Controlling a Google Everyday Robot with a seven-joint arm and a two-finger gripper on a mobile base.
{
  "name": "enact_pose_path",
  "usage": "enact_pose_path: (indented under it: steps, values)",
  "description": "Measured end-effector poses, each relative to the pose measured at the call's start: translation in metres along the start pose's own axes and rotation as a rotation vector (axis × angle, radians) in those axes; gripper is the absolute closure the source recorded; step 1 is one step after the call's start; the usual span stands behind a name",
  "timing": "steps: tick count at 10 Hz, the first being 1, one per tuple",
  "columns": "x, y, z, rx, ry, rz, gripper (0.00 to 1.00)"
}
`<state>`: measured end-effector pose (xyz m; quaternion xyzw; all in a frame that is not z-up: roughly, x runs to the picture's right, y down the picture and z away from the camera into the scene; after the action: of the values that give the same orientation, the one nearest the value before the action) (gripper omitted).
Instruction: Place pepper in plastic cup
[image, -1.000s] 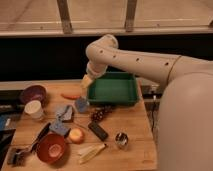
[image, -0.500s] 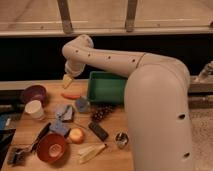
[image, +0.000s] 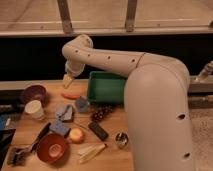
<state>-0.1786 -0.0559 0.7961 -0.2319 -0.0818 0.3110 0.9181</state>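
Arm swings left off the green bin (image: 106, 87), gripper (image: 68, 80) open-jawed and empty above the pepper (image: 70, 95) near the table's (image: 52, 91) back edge (pickup looks next).

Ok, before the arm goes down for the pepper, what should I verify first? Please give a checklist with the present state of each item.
1. Pepper lies free on the table: ok.
2. Gripper hangs above the pepper, a little behind it: ok.
3. Gripper open and empty: ok.
4. Plastic cup upright, close beside the pepper: ok.
5. Cup empty inside: cannot tell.
6. Gripper lined up along the pepper: cannot tell.
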Motion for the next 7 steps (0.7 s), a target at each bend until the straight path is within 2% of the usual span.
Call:
enact_pose_path:
  steps: [1, 2, 4, 7]
  values:
    - [0.002, 0.001, 0.007, 0.004, -0.011, 0.003, 0.20]
    - [0.001, 0.008, 0.022, 0.000, -0.023, 0.001, 0.20]
    - [-0.016, 0.023, 0.047, -0.020, -0.041, -0.030, 0.20]
    - [-0.030, 0.040, 0.067, -0.077, -0.054, -0.098, 0.20]
